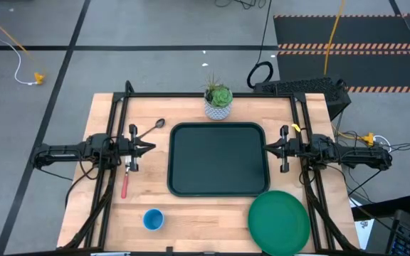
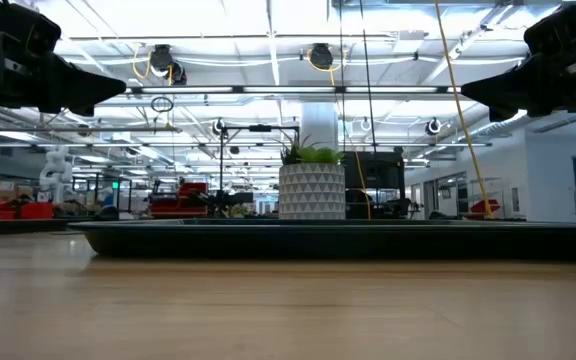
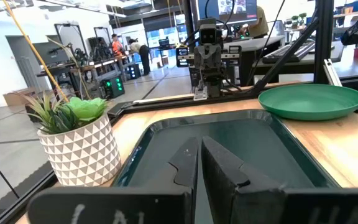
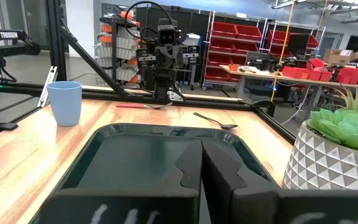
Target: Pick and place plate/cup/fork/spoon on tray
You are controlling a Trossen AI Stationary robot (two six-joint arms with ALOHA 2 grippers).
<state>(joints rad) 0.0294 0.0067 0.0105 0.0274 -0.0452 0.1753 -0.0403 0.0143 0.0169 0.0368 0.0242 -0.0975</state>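
The dark tray [image 1: 218, 159] lies at the table's middle with nothing on it. The green plate [image 1: 278, 221] lies at the near right, its far edge by the tray's near right corner. The blue cup [image 1: 153, 219] stands upright at the near left. The red-handled fork [image 1: 126, 181] and the silver spoon [image 1: 153, 127] lie left of the tray. My left gripper [image 1: 151, 148] hovers shut left of the tray, above the fork's head end. My right gripper [image 1: 267, 148] hovers shut at the tray's right rim. Both hold nothing.
A potted plant in a white patterned pot [image 1: 218, 102] stands just beyond the tray's far edge. A black frame [image 1: 119, 107] runs along the table's sides. Bare wood lies between the cup and the plate along the near edge.
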